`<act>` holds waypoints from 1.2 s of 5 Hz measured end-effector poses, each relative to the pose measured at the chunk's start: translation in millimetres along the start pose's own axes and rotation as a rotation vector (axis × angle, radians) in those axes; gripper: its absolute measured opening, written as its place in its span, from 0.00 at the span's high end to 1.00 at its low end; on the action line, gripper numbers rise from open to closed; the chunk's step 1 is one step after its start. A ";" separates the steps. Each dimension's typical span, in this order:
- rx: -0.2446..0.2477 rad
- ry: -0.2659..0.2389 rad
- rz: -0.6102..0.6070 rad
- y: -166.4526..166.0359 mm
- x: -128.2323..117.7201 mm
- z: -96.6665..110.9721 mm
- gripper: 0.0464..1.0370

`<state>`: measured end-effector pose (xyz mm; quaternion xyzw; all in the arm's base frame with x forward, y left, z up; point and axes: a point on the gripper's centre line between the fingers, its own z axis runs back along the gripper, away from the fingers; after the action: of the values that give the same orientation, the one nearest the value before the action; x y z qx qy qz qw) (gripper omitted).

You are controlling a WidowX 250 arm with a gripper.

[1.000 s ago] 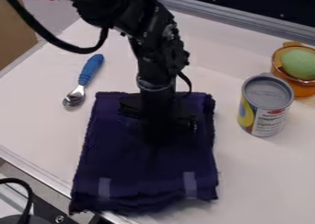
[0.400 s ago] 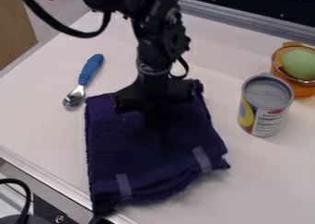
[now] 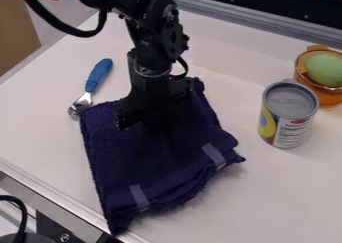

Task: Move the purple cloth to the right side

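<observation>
Purple cloth farther round, long axis aslant

Your hand has moved toward the view's upper left and turned counterclockwise, and the purple cloth has swung round with it. The cloth's top edge now slants, with its upper left corner up against the metal end of the blue-handled utensil, where you had a gap before. Its lower right corner sits farther up the counter, and its pale strips lean.
</observation>
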<state>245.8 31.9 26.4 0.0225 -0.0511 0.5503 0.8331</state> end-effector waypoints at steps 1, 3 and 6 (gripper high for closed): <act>0.040 0.030 0.074 -1.2 0.4 -1.8 0.99; 0.012 0.043 0.222 -3.7 -10.5 2.6 0.99; -0.021 -0.021 0.383 -1.4 -21.5 16.9 0.99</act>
<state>237.7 10.1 40.8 0.0095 -0.0687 0.6981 0.7126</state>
